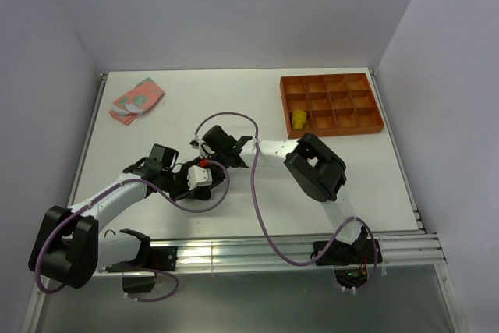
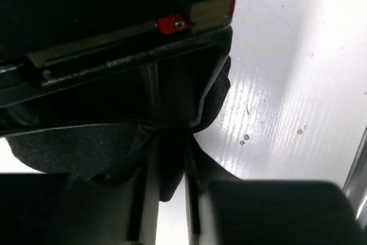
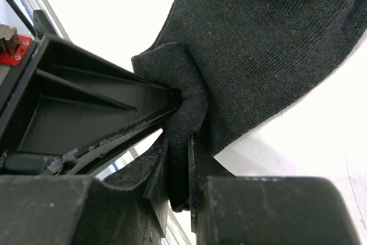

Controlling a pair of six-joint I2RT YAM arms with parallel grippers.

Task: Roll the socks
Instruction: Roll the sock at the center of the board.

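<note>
The white table [image 1: 257, 107] has the orange tray [image 1: 284, 107] at the far right. The black sock [image 3: 269, 44] lies mid-table between both grippers (hard to see from above). The pink sock [image 1: 137, 99] sits far left and the yellow sock [image 1: 299, 121] in a tray compartment. The right gripper [image 3: 179, 142] is pinched narrow on a bunched fold of black fabric, and the left gripper [image 2: 170, 142] is likewise.

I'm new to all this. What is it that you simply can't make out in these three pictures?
Top view: the black sock is almost wholly covered by the left gripper and right gripper meeting over it; rolled or flat, cannot tell.
Left wrist view: dark fabric and gripper merge in shadow.
Right wrist view: the sock runs off the top and right edges.
Top view: the yellow sock in the orange tray is too small for detail.
</note>
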